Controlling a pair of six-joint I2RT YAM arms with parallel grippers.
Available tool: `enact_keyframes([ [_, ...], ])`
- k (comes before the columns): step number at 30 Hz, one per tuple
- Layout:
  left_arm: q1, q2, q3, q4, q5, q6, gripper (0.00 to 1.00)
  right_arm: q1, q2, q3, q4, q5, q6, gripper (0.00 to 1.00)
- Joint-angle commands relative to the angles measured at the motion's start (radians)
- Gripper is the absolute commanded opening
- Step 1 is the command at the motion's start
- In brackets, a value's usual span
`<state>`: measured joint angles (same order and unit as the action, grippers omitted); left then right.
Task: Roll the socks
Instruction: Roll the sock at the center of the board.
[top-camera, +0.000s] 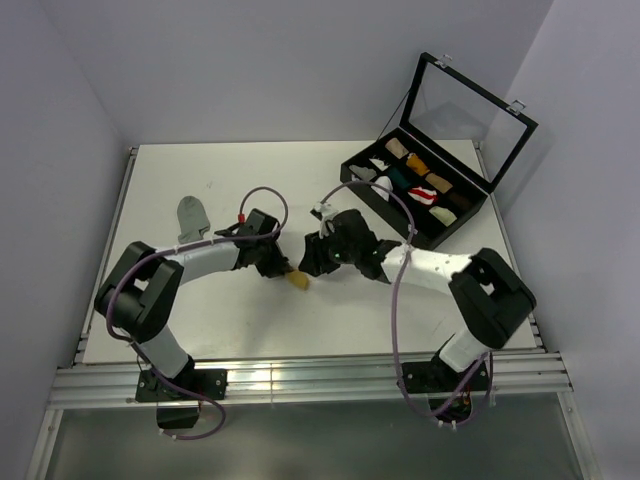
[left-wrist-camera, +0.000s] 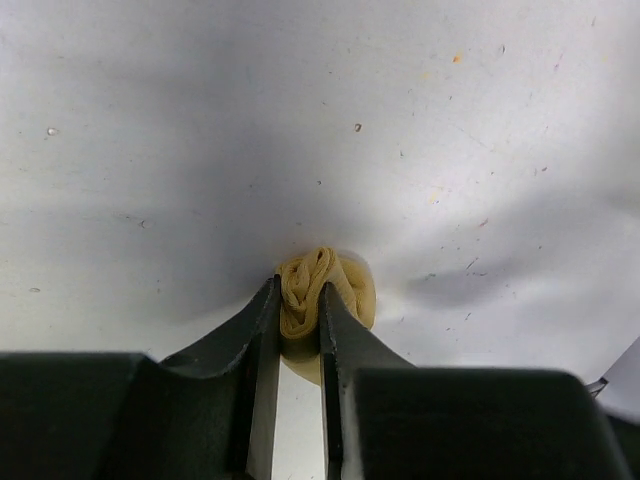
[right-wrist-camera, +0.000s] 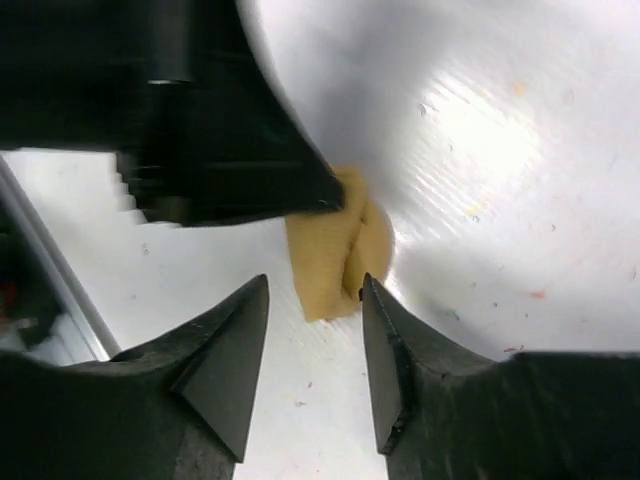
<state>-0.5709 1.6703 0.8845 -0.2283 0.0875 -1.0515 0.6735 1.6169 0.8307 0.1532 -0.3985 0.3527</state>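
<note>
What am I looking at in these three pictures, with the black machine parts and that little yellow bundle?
These are two robot arms bolted to the near edge of a white table. The wide picture looks down from above and behind them. The other two come from small cameras on each arm's wrist, so you see each arm's own pincer up close.

The left pincer is closed on a rolled-up mustard-yellow sock, pinching it between its two black fingers. The right pincer stands open in front of that same sock, its tips apart and not gripping it; the dark shape above is the left arm.

Also on the table: a grey sock lying flat at the left, and at the far right a black case with its glass lid raised, holding small coloured fabric rolls in compartments.
</note>
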Motion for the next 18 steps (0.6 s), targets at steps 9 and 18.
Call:
enact_keyframes([
  [9, -0.006, 0.063, 0.105, -0.160, -0.012, 0.088, 0.06, 0.363, -0.057, 0.008, 0.005, 0.665, -0.342, 0.54],
  [18, -0.006, 0.077, 0.130, -0.177, -0.002, 0.105, 0.07, 0.469, 0.077, 0.053, 0.019, 0.799, -0.428, 0.55],
])
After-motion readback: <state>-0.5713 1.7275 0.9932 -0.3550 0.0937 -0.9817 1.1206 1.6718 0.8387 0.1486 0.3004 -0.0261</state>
